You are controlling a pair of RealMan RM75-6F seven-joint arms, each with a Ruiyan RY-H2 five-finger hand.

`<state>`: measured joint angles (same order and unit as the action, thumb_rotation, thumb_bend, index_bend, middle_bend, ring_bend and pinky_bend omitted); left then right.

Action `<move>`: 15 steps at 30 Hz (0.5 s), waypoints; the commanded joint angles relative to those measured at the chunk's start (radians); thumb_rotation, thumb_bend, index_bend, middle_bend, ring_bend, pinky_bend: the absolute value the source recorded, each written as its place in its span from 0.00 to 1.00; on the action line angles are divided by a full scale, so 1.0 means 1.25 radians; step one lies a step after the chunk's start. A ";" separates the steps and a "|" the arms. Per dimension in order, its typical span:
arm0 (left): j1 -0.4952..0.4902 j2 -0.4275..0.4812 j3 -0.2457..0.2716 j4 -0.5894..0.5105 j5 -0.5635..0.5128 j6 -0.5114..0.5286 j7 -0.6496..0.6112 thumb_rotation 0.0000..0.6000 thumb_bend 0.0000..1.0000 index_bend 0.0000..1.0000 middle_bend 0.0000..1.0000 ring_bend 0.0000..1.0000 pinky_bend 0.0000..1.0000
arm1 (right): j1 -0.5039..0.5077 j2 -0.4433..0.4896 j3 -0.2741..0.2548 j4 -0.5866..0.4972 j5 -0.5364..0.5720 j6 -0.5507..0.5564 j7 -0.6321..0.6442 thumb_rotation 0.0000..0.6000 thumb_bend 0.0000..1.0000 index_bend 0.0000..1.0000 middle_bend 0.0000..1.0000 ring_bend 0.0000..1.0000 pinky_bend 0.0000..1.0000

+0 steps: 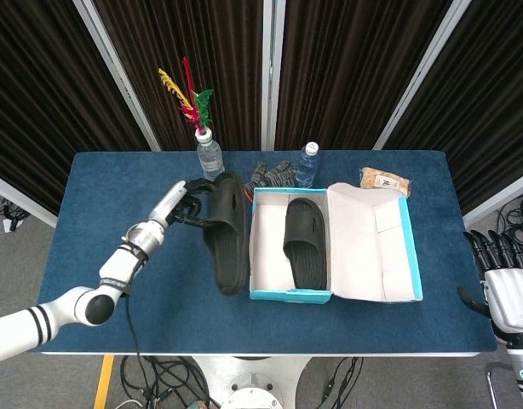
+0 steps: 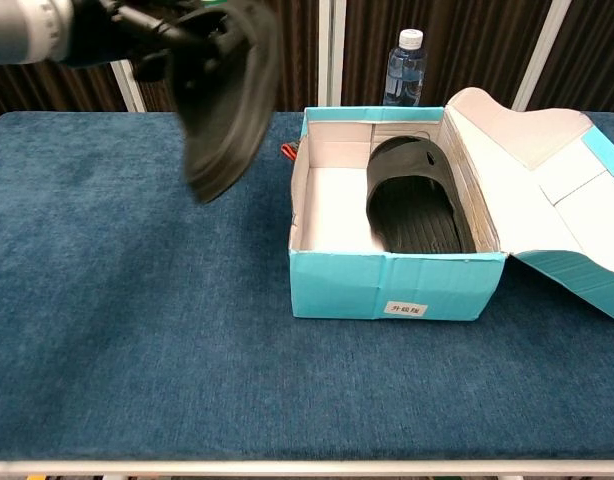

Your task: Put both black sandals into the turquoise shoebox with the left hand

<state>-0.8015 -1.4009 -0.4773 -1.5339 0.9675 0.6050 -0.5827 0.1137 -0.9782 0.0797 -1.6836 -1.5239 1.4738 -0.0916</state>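
My left hand (image 1: 183, 207) (image 2: 152, 35) grips a black sandal (image 1: 227, 230) (image 2: 225, 95) by its strap and holds it high above the table, sole tilted, just left of the turquoise shoebox (image 1: 270, 293) (image 2: 397, 282). The second black sandal (image 1: 306, 241) (image 2: 417, 205) lies inside the box, toward its right side. The box lid (image 1: 376, 256) is folded open to the right. My right hand (image 1: 502, 285) hangs past the table's right edge, fingers apart, holding nothing.
Two water bottles (image 1: 212, 162) (image 1: 307, 164) stand behind the box, one with coloured stems in it. Dark gloves (image 1: 272, 175) lie between them, and a snack packet (image 1: 384, 180) sits at the back right. Blue cloth covers the table (image 2: 137, 330).
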 commanded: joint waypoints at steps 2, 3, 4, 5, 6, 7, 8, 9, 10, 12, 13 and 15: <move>-0.054 -0.124 -0.061 0.108 0.079 -0.051 -0.113 1.00 0.00 0.59 0.57 0.78 0.84 | -0.004 0.004 -0.001 -0.007 0.004 0.003 -0.006 1.00 0.12 0.03 0.09 0.00 0.06; -0.064 -0.142 -0.061 0.127 0.088 -0.048 -0.119 1.00 0.00 0.59 0.57 0.77 0.84 | -0.005 0.005 -0.001 -0.008 0.005 0.004 -0.007 1.00 0.12 0.03 0.09 0.00 0.06; -0.077 -0.166 -0.060 0.152 0.098 -0.044 -0.127 1.00 0.00 0.59 0.57 0.76 0.84 | -0.006 0.006 -0.001 -0.009 0.006 0.004 -0.008 1.00 0.12 0.03 0.09 0.00 0.06; -0.086 -0.183 -0.059 0.172 0.104 -0.041 -0.131 1.00 0.00 0.59 0.57 0.75 0.84 | -0.006 0.007 -0.001 -0.010 0.007 0.005 -0.009 1.00 0.12 0.03 0.09 0.00 0.06; -0.095 -0.200 -0.057 0.192 0.109 -0.037 -0.136 1.00 0.00 0.59 0.57 0.74 0.83 | -0.007 0.007 -0.001 -0.011 0.007 0.005 -0.009 1.00 0.12 0.03 0.09 0.00 0.06; -0.106 -0.221 -0.055 0.218 0.111 -0.037 -0.143 1.00 0.00 0.59 0.57 0.74 0.82 | -0.007 0.008 -0.001 -0.012 0.008 0.005 -0.010 1.00 0.12 0.03 0.09 0.00 0.06; -0.114 -0.235 -0.053 0.236 0.111 -0.038 -0.148 1.00 0.00 0.59 0.57 0.73 0.81 | -0.007 0.008 -0.001 -0.012 0.009 0.004 -0.011 1.00 0.12 0.03 0.09 0.00 0.06; -0.122 -0.248 -0.053 0.253 0.111 -0.039 -0.153 1.00 0.00 0.59 0.56 0.73 0.80 | -0.007 0.008 -0.001 -0.012 0.010 0.004 -0.011 1.00 0.12 0.03 0.09 0.00 0.06; -0.131 -0.264 -0.051 0.275 0.112 -0.040 -0.157 1.00 0.00 0.59 0.56 0.73 0.79 | -0.007 0.009 -0.001 -0.013 0.011 0.003 -0.012 1.00 0.12 0.03 0.09 0.00 0.06; -0.143 -0.285 -0.044 0.306 0.120 -0.037 -0.160 1.00 0.00 0.58 0.56 0.73 0.76 | -0.007 0.009 0.000 -0.014 0.012 0.003 -0.012 1.00 0.12 0.03 0.09 0.00 0.06; -0.149 -0.300 -0.038 0.329 0.127 -0.033 -0.158 1.00 0.00 0.58 0.56 0.73 0.74 | -0.007 0.009 0.000 -0.014 0.012 0.002 -0.012 1.00 0.12 0.03 0.09 0.00 0.06; -0.155 -0.322 -0.030 0.361 0.132 -0.025 -0.162 1.00 0.00 0.58 0.56 0.73 0.69 | -0.007 0.010 0.001 -0.015 0.015 0.002 -0.013 1.00 0.12 0.03 0.09 0.00 0.06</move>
<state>-0.9777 -1.7743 -0.5266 -1.1154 1.1195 0.5650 -0.7768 0.1050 -0.9663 0.0803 -1.7016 -1.5055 1.4760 -0.1083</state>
